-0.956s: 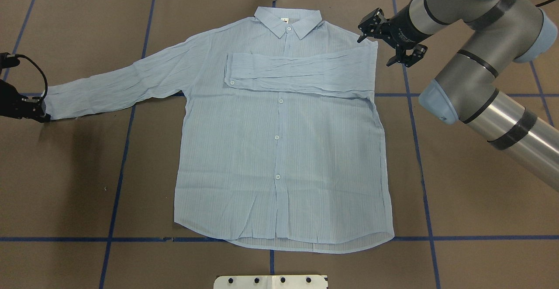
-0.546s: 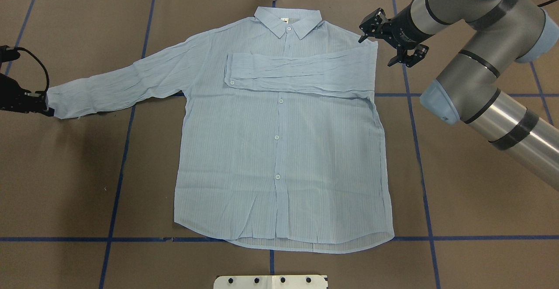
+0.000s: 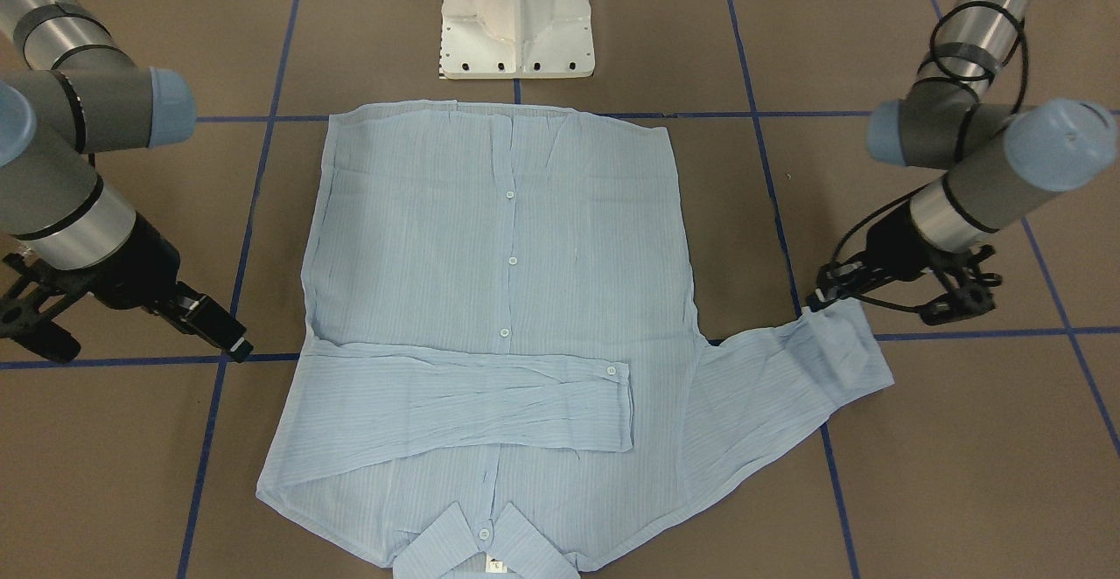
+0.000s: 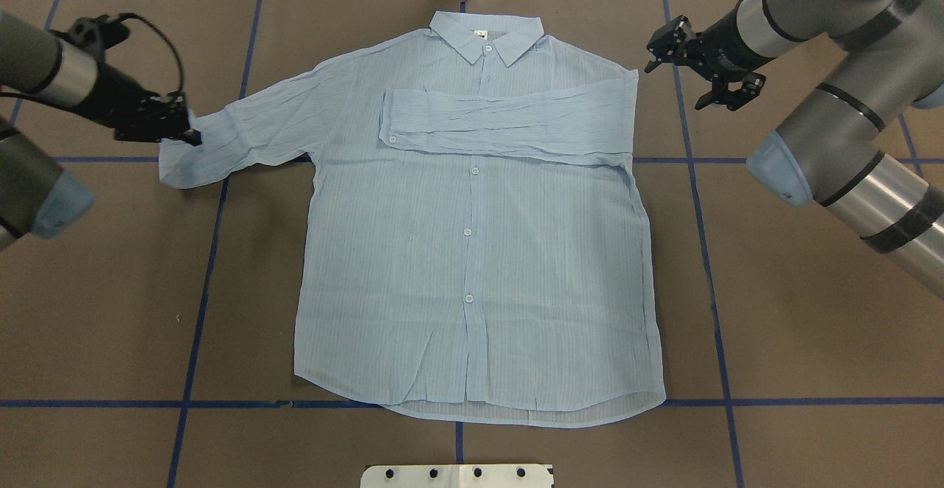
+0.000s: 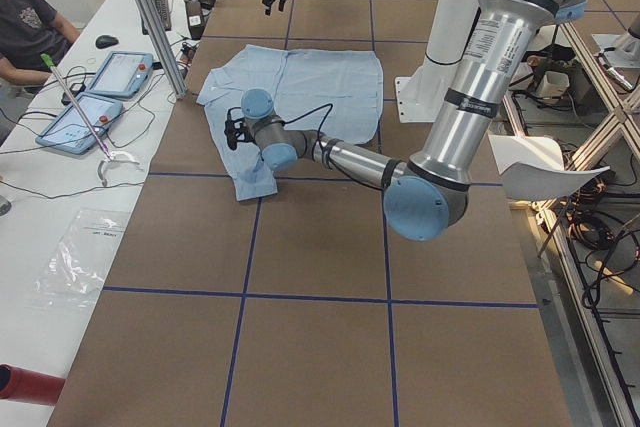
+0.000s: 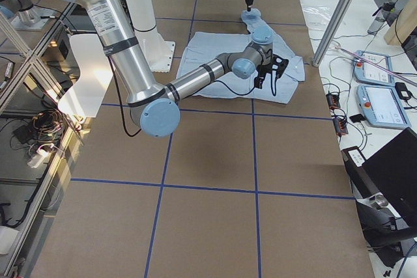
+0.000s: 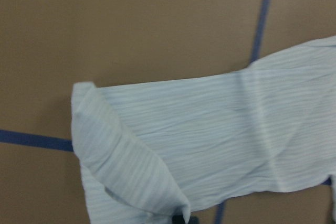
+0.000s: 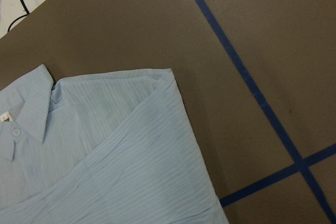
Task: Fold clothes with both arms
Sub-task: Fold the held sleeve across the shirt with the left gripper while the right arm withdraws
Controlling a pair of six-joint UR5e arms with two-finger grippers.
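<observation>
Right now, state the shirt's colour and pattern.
Light blue shirt, fine stripes; clearest in right wrist view.

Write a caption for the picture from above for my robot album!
The left gripper pinches the shirt by its loose sleeve; the open right gripper hovers by the folded sleeve.

A: Lighting, quick?
B: Bright, even, from overhead. Shadows are soft: a faint dark patch on the tabletop (image 4: 110, 289) below the left arm (image 4: 33, 71), and a thin dark line under the sleeve of the shirt (image 4: 472, 289).
A: Glare?
B: Highlight streaks on the right arm (image 4: 877, 193) at its metal tube. Bright patch on the white panel (image 6: 85, 73).
A: Sharpness?
B: Fixed views are sharp. Left wrist view is soft and the stripes smear. Right wrist view is crisper, a bit grainy.
A: Distortion?
B: Side views are wide-angle. The tape lines (image 5: 320, 296) fan out toward the near edge.
</observation>
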